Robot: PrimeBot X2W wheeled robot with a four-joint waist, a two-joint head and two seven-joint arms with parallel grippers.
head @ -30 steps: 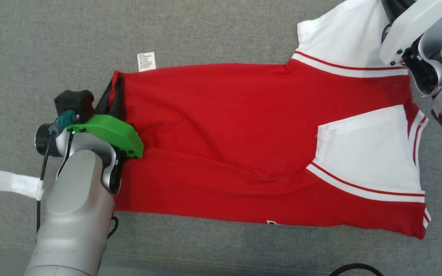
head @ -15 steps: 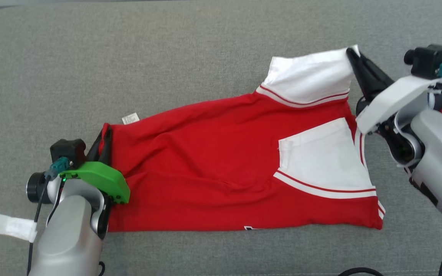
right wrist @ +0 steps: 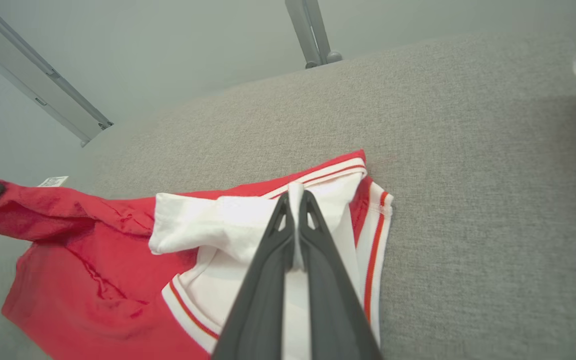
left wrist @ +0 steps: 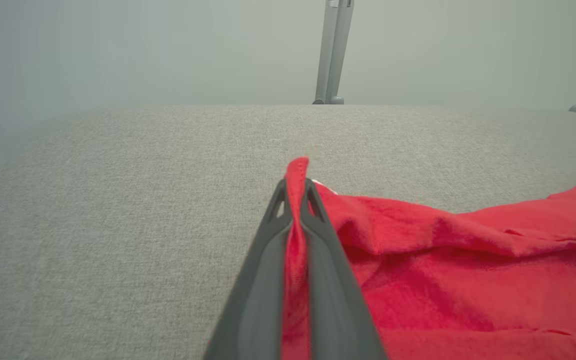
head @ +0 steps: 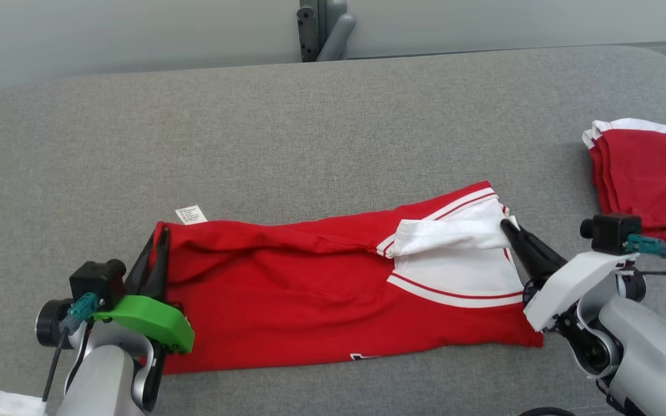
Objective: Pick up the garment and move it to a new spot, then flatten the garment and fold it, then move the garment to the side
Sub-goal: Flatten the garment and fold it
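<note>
Since the last picture the head camera has tilted up, so most of the shift in frame is the camera's own. What has really changed is the right gripper [head: 507, 225]: it has carried the white sleeve [head: 454, 238] from beyond the far edge back over the garment [head: 287, 289], which now lies as a narrower band.

Grip state: left gripper [head: 161, 240] is clamped on the red hem corner at the garment's left end. The left wrist view shows cloth pinched between the closed fingers. The right gripper is closed on the white sleeve edge, which the right wrist view shows caught at the tips.

Location: the garment lies across the near middle of the grey surface [head: 310, 127], long axis left to right, with its label [head: 191, 214] poking out at the far left corner. A second, folded red garment [head: 639, 173] sits well apart at the far right.

Step in hand, as I judge it: the lengthwise fold — far edge being drawn toward the near edge by both ends at once. The fold looks partly done, with the far edge rumpled mid-span and not yet laid down.

Next move calls for both grippers to bring their corners down evenly onto the near half, keeping the span taut so the slack middle does not bunch — then release.
</note>
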